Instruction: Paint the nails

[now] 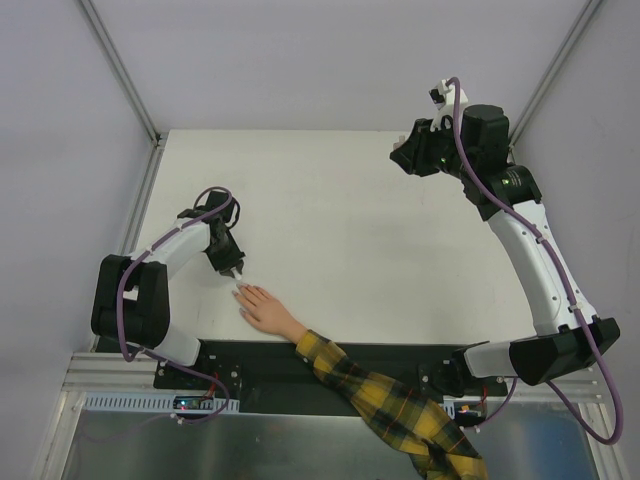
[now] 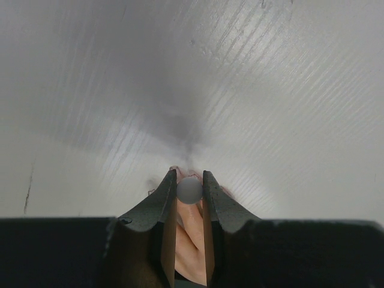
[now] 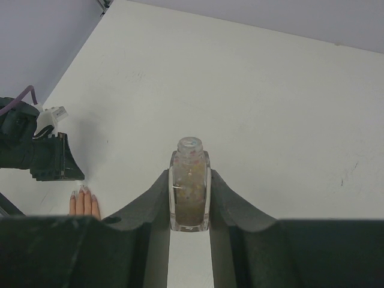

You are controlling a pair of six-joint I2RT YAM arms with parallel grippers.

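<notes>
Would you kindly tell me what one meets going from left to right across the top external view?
left end effector → human hand → right end effector

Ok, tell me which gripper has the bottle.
The right gripper, over the table's far right, clamps the uncapped, speckled bottle. The left gripper, down at the hand's fingertips, pinches only a small pale knob.
</notes>
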